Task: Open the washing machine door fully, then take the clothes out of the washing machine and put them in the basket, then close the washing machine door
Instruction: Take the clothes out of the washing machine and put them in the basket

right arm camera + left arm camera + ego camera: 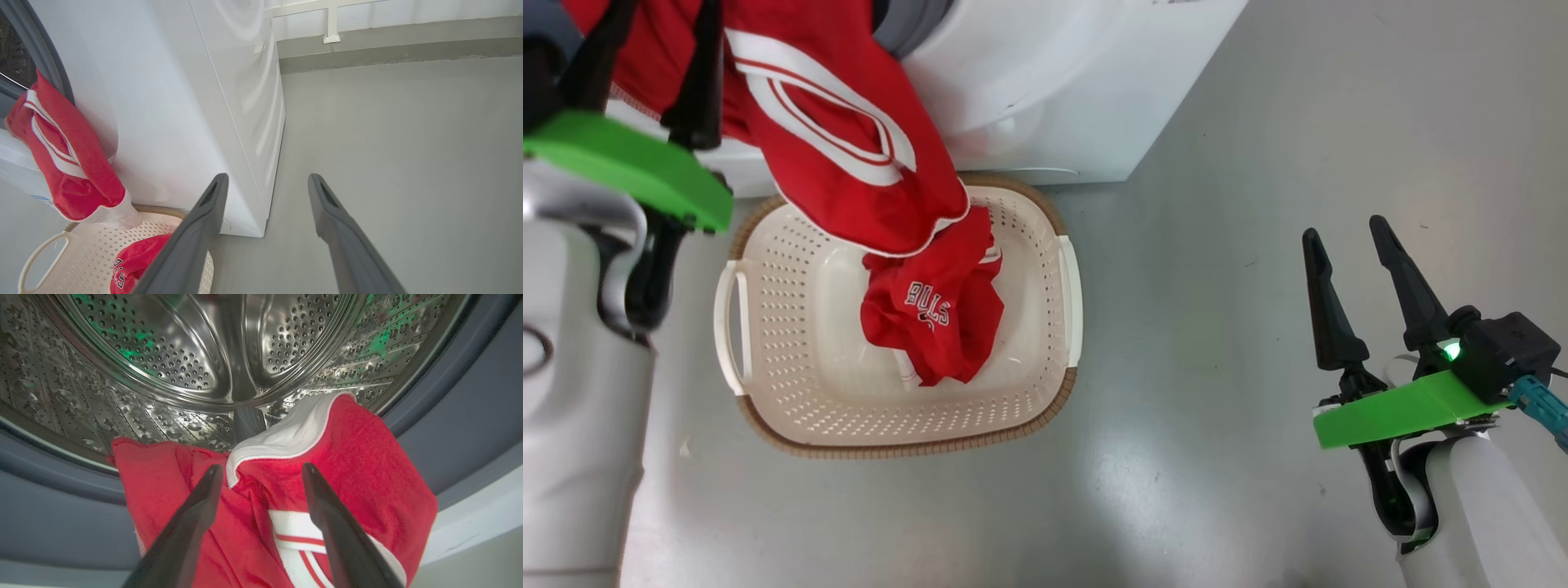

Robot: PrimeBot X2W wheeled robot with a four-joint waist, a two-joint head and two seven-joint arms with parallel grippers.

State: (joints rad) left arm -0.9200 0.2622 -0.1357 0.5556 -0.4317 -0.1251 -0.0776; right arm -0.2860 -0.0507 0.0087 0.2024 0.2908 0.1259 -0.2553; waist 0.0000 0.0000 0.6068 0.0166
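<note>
Around halfway (drum open). Red clothes [849, 163] hanging from the washing machine [1054, 82] down into the basket [890, 447]. Left end effector [262, 467] wide open at them; right end effector [1344, 227] wide open, empty. Next: pull free, shut door.

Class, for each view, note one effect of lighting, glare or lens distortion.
Head view: pale glare patches on the glossy floor, a green lamp glowing. Left wrist view: green glints across the steel drum. Right wrist view: the wide lens bows the edge of the washing machine and the wall.
</note>
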